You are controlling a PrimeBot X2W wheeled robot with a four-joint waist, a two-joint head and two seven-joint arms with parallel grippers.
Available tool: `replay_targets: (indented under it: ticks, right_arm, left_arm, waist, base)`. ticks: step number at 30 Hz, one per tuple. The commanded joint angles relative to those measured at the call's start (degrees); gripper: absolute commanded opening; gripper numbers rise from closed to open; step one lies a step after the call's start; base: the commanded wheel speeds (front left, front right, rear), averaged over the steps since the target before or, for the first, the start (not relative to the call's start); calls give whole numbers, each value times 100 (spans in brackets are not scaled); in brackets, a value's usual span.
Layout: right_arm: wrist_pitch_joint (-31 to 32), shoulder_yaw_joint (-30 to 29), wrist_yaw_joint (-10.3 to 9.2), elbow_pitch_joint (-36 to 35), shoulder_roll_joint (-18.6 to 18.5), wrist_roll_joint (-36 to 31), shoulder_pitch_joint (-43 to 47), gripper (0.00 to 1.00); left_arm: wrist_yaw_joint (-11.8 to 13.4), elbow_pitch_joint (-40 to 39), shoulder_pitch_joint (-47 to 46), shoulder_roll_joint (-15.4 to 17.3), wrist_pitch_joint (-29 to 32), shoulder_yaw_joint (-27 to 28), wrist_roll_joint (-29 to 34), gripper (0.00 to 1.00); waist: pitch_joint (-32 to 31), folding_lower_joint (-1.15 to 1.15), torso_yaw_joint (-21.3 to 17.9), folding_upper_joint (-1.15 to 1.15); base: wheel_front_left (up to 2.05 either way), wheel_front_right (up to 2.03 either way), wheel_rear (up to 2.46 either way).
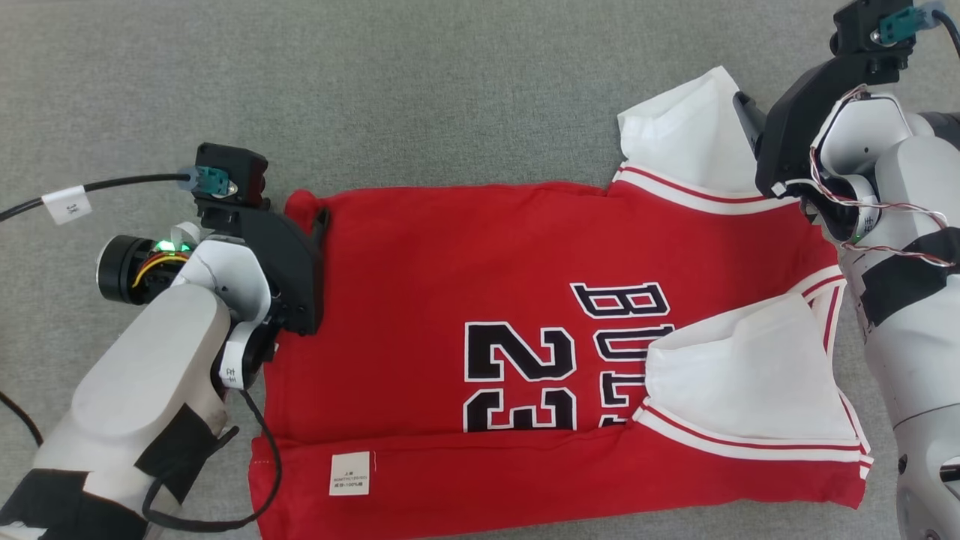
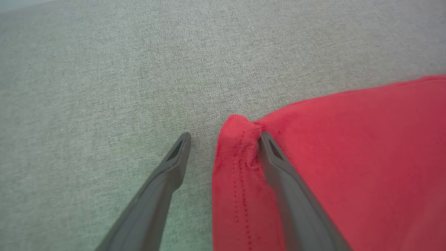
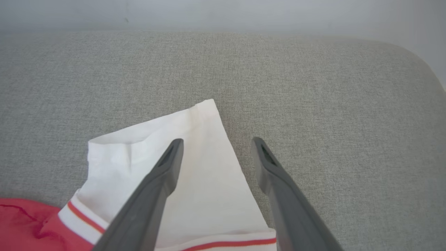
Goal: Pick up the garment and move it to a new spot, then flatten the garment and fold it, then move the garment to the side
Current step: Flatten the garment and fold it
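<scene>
On grey cushion (image 1: 450, 90), red garment (image 1: 450, 262), L gripper (image 2: 224, 135) astride corner, R gripper (image 3: 216, 140) astride white sleeve (image 3: 209, 181), fingers (image 2: 156, 195) apart.

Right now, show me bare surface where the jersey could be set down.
Free: the wide grey fabric surface beyond the red jersey's far edge, between left tool and right tool; also past the white sleeve. Crowded: left arm and black cable at the jersey's left edge; right arm along its right.

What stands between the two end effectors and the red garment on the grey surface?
Nothing visible does. The open left end effector straddles a red hem corner of the garment. The open right end effector straddles the edge of its white sleeve.
</scene>
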Motion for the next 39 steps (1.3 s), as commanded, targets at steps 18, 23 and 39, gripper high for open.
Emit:
replay_targets:
  ticks: [18,23,39]
  right_arm:
    - [54,20,-13,447,-176,-123,-579,100]
    - [254,41,-13,610,-146,-246,-757,100]
    - [254,0,-13,1086,-254,-129,-867,100]
  left_arm:
    - [46,75,-131,91,200,-10,-52,0]
    - [35,-47,-162,162,216,25,-118,0]
    - [17,-343,-257,35,127,-39,-127,0]
  waist:
    - [327,0,68,0]
    - [457,0,124,0]
    - [645,0,454,0]
  base:
    - [0,0,0]
    - [0,0,0]
    - [0,0,0]
